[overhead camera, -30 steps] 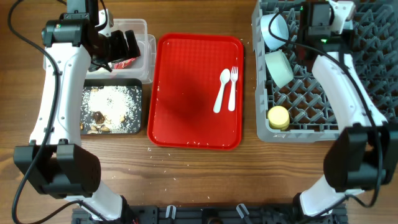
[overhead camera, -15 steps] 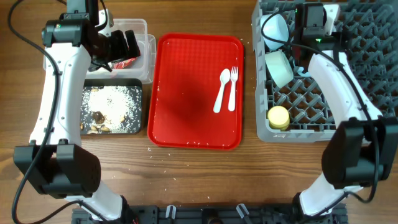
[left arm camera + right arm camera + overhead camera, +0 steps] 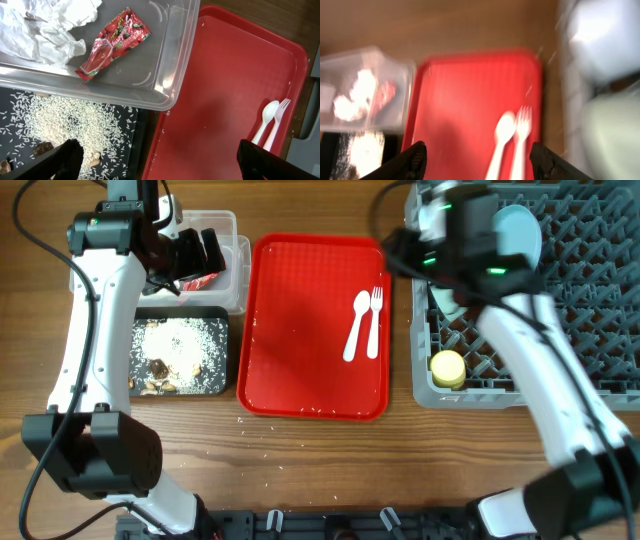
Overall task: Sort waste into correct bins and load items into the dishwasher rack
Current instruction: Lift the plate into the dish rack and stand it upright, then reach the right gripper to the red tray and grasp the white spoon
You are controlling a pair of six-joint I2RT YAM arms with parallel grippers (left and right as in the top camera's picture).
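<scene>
Spoon [image 3: 355, 328] and fork [image 3: 374, 325] lie parallel near the red tray's [image 3: 300, 330] right edge, heads pointing to its far edge — bare tray leftward. Left jaws and right jaws stand apart, empty.

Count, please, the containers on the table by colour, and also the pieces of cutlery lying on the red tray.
Red tray: 1
Clear tub: 1
Black tray: 1
Grey rack: 1
White cutlery: 2, a spoon and a fork
Total: 6
</scene>
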